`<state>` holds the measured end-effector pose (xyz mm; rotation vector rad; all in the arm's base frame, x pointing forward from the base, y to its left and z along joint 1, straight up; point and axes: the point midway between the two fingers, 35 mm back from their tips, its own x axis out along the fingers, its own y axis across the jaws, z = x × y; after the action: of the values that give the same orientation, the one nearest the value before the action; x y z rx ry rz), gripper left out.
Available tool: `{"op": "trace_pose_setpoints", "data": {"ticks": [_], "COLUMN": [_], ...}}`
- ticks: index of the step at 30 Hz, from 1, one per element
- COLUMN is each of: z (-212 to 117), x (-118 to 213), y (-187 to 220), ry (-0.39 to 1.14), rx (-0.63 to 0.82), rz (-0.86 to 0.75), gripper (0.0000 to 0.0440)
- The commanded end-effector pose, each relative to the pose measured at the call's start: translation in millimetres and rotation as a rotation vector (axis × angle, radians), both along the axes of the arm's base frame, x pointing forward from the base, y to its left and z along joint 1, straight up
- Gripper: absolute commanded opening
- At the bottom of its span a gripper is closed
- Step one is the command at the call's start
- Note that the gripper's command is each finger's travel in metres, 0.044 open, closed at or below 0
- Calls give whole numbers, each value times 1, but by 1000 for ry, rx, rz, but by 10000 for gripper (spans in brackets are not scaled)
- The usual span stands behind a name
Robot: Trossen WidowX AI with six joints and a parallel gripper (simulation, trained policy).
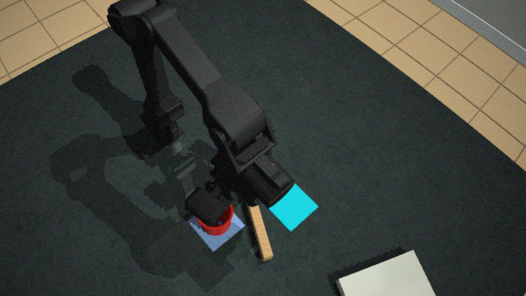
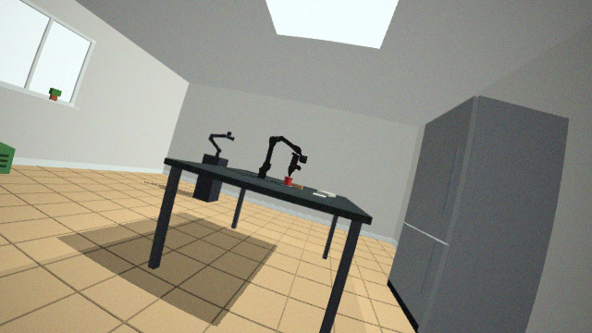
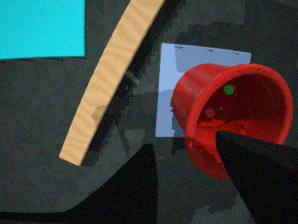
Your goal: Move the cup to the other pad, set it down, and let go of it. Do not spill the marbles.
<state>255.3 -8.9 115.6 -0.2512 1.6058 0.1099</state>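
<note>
Clearly the jaws (image 1: 207,204) (image 2: 290,175) stand part spread, pinching nothing, and the cup (image 1: 216,225) (image 2: 288,181) (image 3: 200,95) lies off-centre, toward and under one fingertip in the wrist view. So they should shift sideways toward it. Red, round and upright, it sits on the blue pad (image 1: 214,244) (image 3: 166,95), a few marbles (image 1: 220,223) (image 3: 228,90) inside; the stick (image 1: 260,234) (image 2: 297,187) (image 3: 107,82) separates it from the cyan pad (image 1: 293,209) (image 3: 42,27).

The strip (image 1: 260,233) (image 3: 111,82) looks like pale grained wood; the cup (image 1: 216,228) (image 2: 288,181) (image 3: 200,95) resembles smooth red plastic.
</note>
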Motion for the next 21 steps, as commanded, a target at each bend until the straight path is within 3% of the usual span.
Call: {"op": "trace_pose_setpoints", "data": {"ticks": [1,14,21], "z": [-11,-54,-66], "x": [-1,-4,-6], "y": [-4,-10,-14], "ry": [17,57,72], "rx": [-3,16,19], "rz": [24,152,255], "gripper": [169,169,0]}}
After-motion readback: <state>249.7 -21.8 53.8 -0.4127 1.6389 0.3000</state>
